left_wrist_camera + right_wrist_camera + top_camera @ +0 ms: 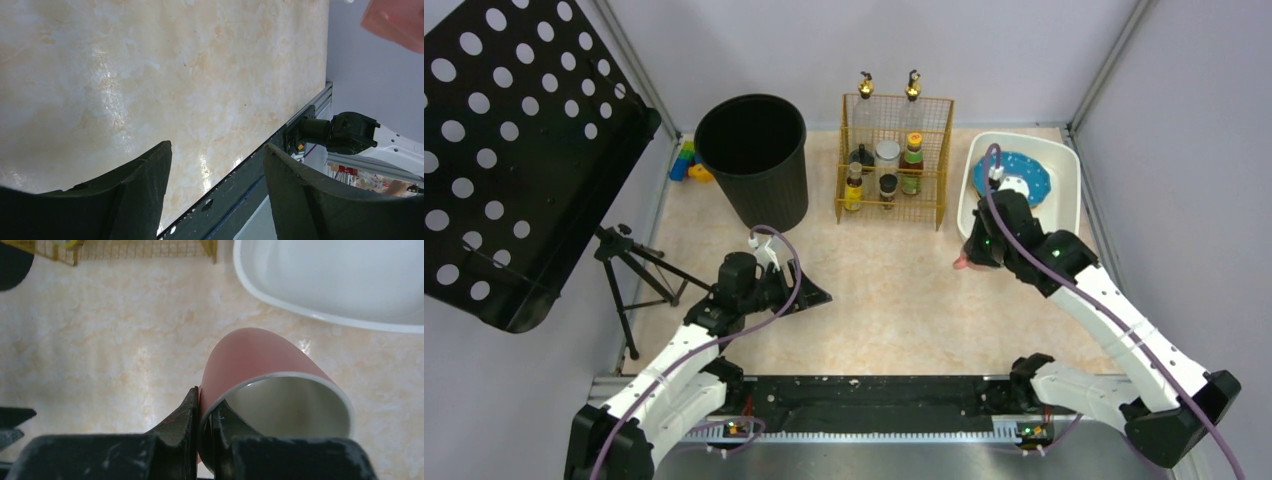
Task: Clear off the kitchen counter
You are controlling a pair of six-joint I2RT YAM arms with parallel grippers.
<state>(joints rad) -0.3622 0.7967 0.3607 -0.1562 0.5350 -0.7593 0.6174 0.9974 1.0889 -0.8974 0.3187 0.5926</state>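
- The right gripper (204,405) pinches the wall of a pink cup (255,365), with one finger inside the mouth and one outside. The hold is thin and off to one side of the rim.
- The cup lies tilted in that grip, its mouth toward the wrist camera and most of its body hanging past the fingers. Judging from this, a quick swing or a jolt could turn it about the pinch point, or let it slide out altogether.
- Just beyond it is the white tub (340,275), whose curved rim stands between the cup and the inside. If the cup is carried too low, its far end could strike that rim and be knocked loose.
- A blue plate (1036,170) already lies in the tub, so a release from too high risks a hard knock — cup against plate.
- The kitchen counter (100,340) stretches under and around the cup. A drop outside the tub would probably set the cup rolling, perhaps toward the wire rack (894,205) of bottles.
- The left gripper (217,147) is spread open and empty above the counter, well apart from the cup — it poses little risk of collision where it is.
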